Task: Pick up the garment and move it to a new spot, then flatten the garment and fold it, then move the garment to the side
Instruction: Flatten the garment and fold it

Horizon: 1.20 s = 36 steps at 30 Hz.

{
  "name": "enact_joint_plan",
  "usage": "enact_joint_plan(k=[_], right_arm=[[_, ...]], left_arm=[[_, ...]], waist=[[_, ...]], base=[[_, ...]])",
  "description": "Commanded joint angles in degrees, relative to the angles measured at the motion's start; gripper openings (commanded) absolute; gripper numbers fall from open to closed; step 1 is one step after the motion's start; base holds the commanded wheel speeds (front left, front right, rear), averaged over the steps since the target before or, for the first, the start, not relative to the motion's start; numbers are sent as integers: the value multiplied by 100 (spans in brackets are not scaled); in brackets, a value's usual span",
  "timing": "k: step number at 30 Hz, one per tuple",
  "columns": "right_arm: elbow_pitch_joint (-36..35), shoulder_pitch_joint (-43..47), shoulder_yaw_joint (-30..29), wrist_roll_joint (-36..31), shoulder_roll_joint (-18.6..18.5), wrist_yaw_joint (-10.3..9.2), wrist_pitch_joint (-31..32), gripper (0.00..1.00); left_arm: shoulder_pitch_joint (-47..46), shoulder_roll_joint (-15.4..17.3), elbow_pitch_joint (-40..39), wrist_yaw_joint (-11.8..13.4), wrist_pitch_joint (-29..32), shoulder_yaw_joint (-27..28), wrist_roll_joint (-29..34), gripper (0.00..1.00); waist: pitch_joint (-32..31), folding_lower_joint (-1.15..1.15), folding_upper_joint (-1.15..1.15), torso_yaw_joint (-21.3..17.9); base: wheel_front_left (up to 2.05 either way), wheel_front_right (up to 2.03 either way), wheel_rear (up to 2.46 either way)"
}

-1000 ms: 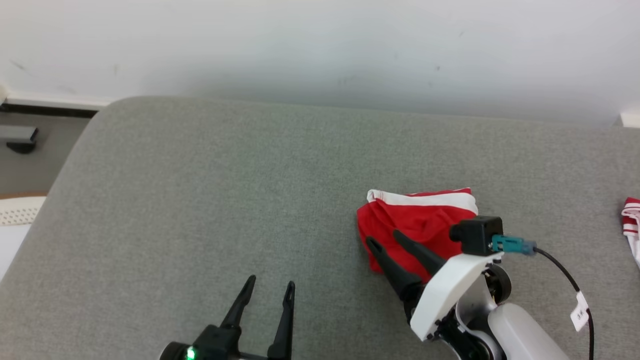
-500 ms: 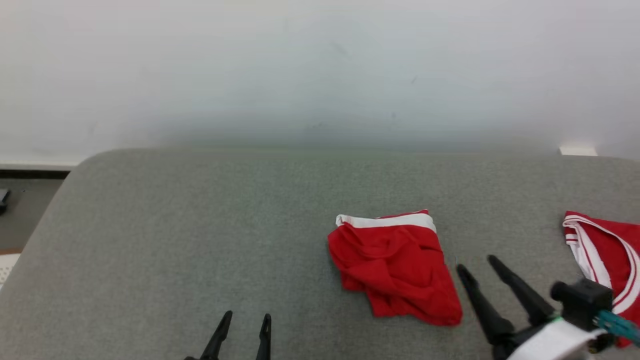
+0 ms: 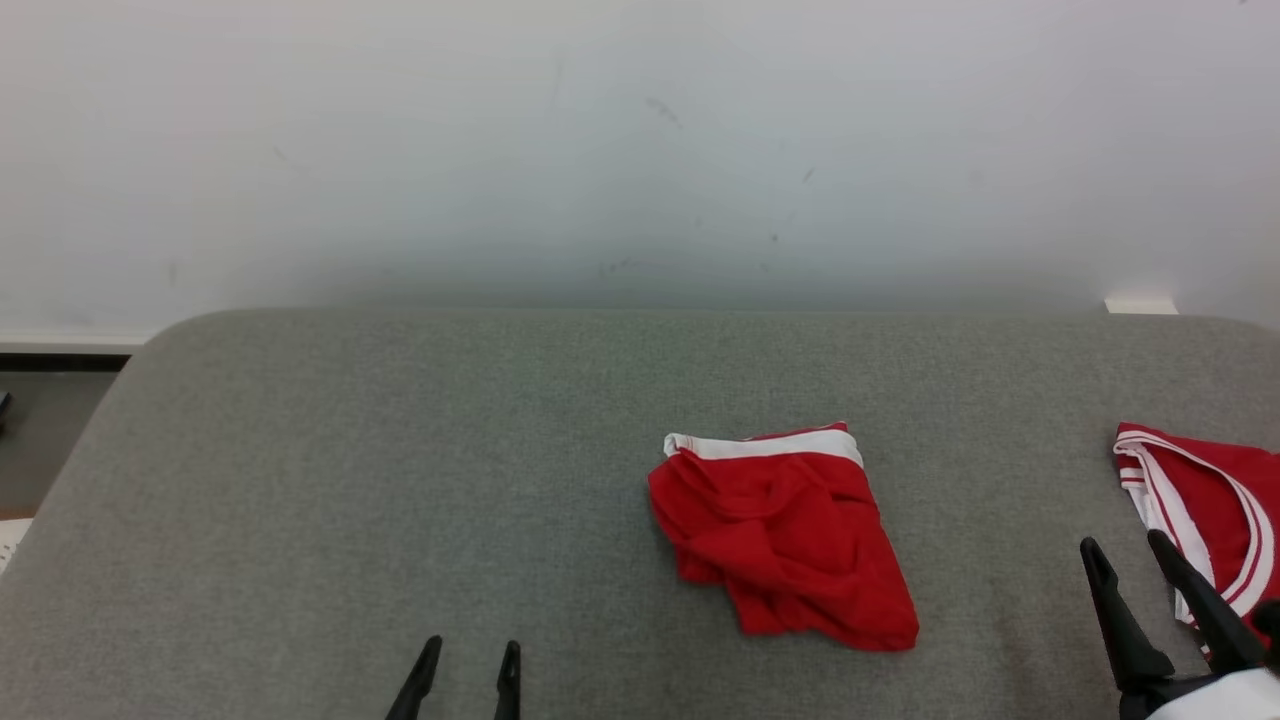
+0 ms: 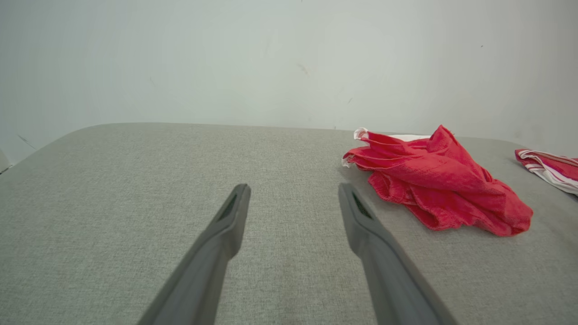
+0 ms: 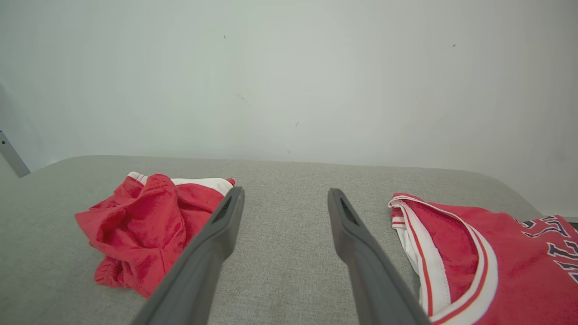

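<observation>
While left gripper (image 3: 472, 643) and right gripper (image 3: 1122, 541) hover with fingers apart and empty, crumpled red garment (image 3: 785, 545) lies on grey cushion (image 3: 400, 450) between them, touching neither.

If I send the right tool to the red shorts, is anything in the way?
Nothing visible. Only bare grey padding lies between the open right tool and the shorts, which sit to its left. The jersey lies on the tool's other side, off that path.
</observation>
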Motion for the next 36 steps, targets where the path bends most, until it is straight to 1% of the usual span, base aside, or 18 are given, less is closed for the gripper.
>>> enact_joint_plan(k=[1,6,11,13,16,18,23,29,36], right_arm=[[138,-280,69,33,-48,0,90,0],[651,-1137,593,76,-166,0,394,0],[1330,-2083,1426,70,-213,0,543,0],[1634,-2371,1764,169,-235,0,582,0],[2073,-2683,2248,200,-334,-1,581,0],[2295,-2825,2477,366,-315,-1,539,0],[2693,-3086,2974,626,-401,-1,380,0],[2714,-3279,3660,971,-487,-1,287,0],[2180,-3376,4587,1652,-633,-1,354,0]], left_arm=[[-70,6,-16,-27,-8,9,74,100],[-257,-6,-17,-77,-8,-11,125,100],[-506,-24,19,-114,-8,-58,121,100],[-620,-37,29,-117,-8,-101,83,100],[-732,-49,53,-88,-7,-161,4,100],[-774,-56,64,-72,-7,-191,-22,100],[-845,-62,63,-18,-7,-203,-90,100],[-840,-65,32,36,-7,-188,-149,100],[-845,-66,33,86,-7,-222,-220,100]], waist=[[108,0,0,77],[443,0,0,234],[843,0,0,469],[963,0,0,585],[1087,0,0,749],[1142,0,0,831],[1218,0,0,968],[1224,0,0,985],[1156,0,0,939]], base=[[0,0,0],[0,0,0],[0,0,0],[0,0,0],[0,0,0],[0,0,0],[0,0,0],[0,0,0],[0,0,0]])
